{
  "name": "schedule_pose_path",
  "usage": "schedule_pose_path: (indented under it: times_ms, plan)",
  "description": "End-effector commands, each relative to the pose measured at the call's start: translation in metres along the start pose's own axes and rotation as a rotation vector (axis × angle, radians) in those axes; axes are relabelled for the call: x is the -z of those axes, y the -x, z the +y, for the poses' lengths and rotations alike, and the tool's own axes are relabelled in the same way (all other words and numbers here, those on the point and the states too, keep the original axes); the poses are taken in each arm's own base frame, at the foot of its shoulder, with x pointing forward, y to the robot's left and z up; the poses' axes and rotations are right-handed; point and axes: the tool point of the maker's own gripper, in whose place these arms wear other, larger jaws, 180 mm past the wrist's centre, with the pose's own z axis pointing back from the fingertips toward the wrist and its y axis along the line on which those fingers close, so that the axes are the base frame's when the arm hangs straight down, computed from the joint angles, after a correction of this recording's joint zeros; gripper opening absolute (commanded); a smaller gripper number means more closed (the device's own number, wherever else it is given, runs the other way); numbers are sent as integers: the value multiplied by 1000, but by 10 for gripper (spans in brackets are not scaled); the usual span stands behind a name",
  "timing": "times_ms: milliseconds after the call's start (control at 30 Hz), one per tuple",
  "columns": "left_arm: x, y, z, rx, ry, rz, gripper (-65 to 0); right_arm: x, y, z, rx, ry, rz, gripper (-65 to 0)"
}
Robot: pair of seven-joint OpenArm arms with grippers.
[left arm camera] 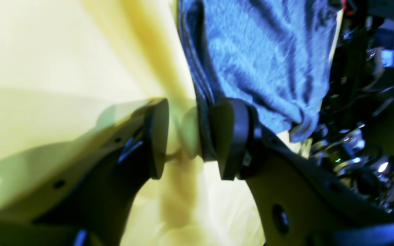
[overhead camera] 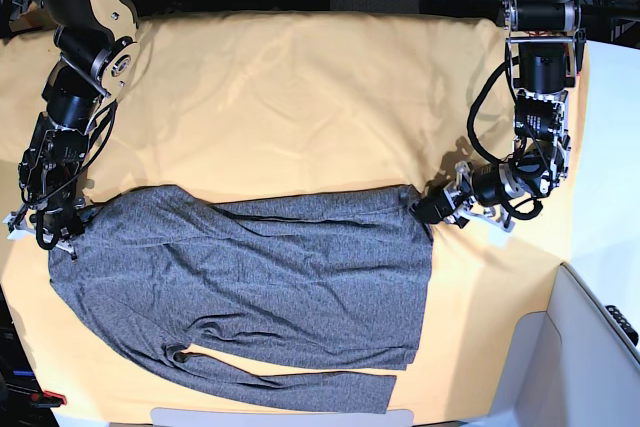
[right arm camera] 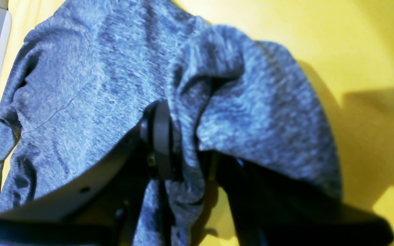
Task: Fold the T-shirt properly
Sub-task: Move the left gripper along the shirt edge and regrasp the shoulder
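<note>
The T-shirt is a soft knit cloth, heathered charcoal-grey, matt and slightly fuzzy, with a fine mottled grain and shallow creases; the yellow cloth under it is a smooth, thin, plain fabric, matt, lying in soft wrinkles; the left gripper has dark matt pads that look like rubber or plastic, set on smooth hard shells with a faint sheen; the right gripper shows the same dark, smooth plastic-looking pad and shell, partly wrapped in the knit.
</note>
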Motion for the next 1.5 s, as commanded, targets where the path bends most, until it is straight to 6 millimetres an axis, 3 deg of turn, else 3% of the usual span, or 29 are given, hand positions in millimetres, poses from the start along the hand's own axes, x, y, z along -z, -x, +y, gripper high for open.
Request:
schedule_pose_path:
  times_ms: [0,267,367,600,767,967,1067,1467]
  plan:
    - [-2,3,-6,33,-10,45,-400,-2,-15,7,1,-6,-25,-509]
    - [-8,-6,-33,30,-13,21,-400,-2,-11,2,-2,2,-18,-508]
    - [-13,-19,-48,69,4,0,-400,-2,-10,1,-3,3,-18,-508]
    - [-18,-31,-64,105,24,-25,-400,-1,-3,4,0,-1,-6,-508]
    - [-18,-33,-65,108,19,-26,-400,-1,1,6,2,-4,0,-508]
    - [-18,-33,-24,143,-207,-33,-399,-1,1,6,2,-4,0,-508]
    - [-12,-27,-16,150,-279,-25,-397,-1,1,6,2,-4,0,-507]
    - [-18,-30,-61,286,-227,-33,-383,-1,6,-1,-2,7,7,-506]
